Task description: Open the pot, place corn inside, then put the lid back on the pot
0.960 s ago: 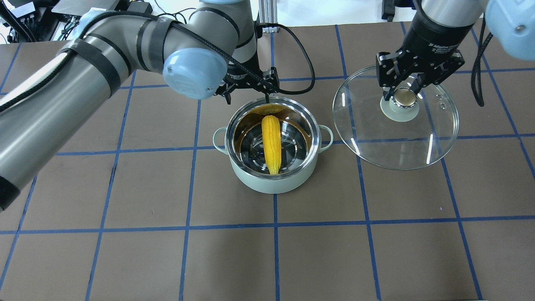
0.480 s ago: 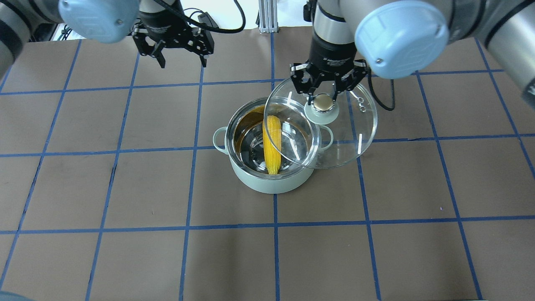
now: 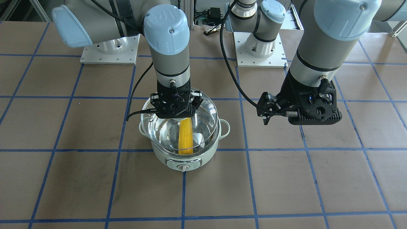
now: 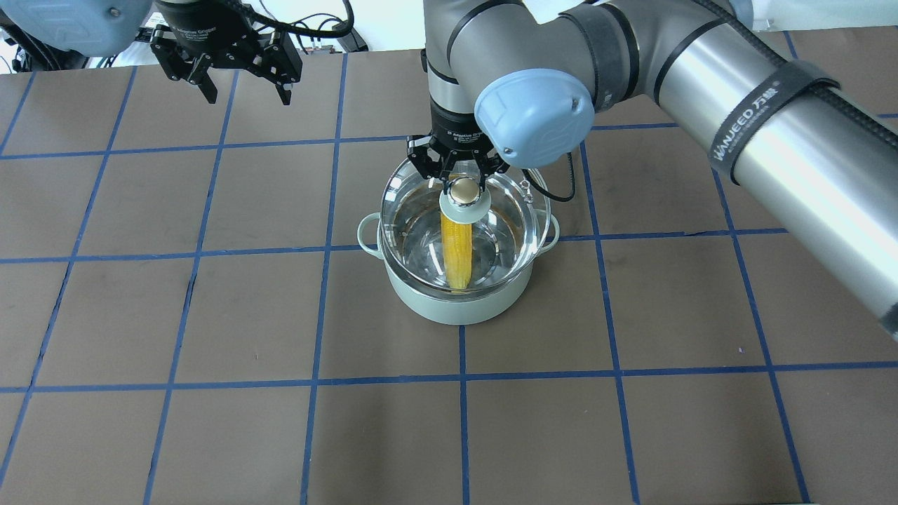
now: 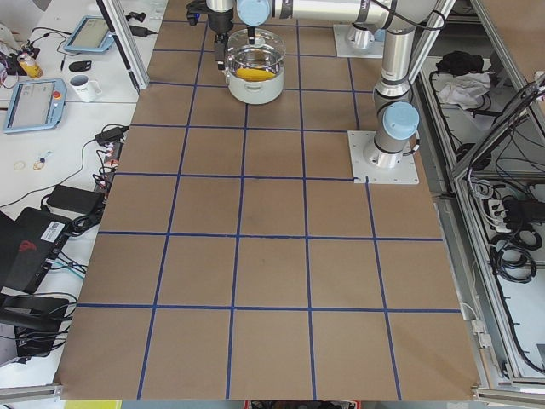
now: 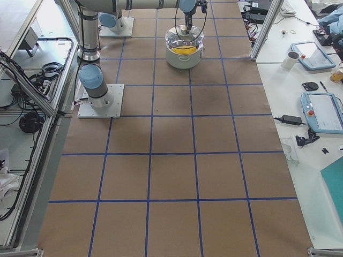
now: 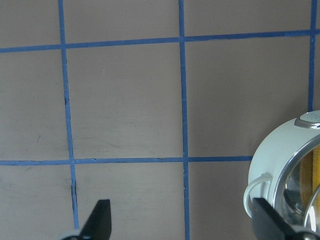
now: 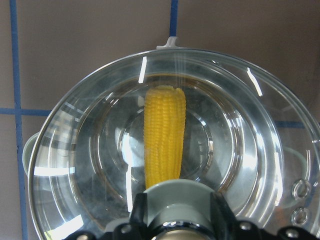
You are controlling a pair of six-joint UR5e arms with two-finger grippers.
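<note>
The pale mint-green pot (image 4: 456,308) stands at the table's middle, its dial toward the operators' side (image 3: 182,167). The yellow corn (image 4: 456,256) lies inside it and shows through the glass in the right wrist view (image 8: 164,135). My right gripper (image 4: 463,184) is shut on the beige-gold knob (image 4: 464,188) of the clear glass lid (image 4: 519,210). The lid covers the pot's mouth, shifted slightly off-centre. I cannot tell whether it rests on the rim. My left gripper (image 4: 245,95) is open and empty, over bare table well away from the pot on my left.
Brown table (image 4: 210,315) with a blue tape grid. The left wrist view shows the pot's side and one loop handle (image 7: 255,187) at its right edge. The arm bases (image 3: 109,51) stand at the robot's side of the table.
My right gripper has carried the lid from the table's right side across to over the pot. My left gripper has drawn back from the pot and now hangs open over my left side.
</note>
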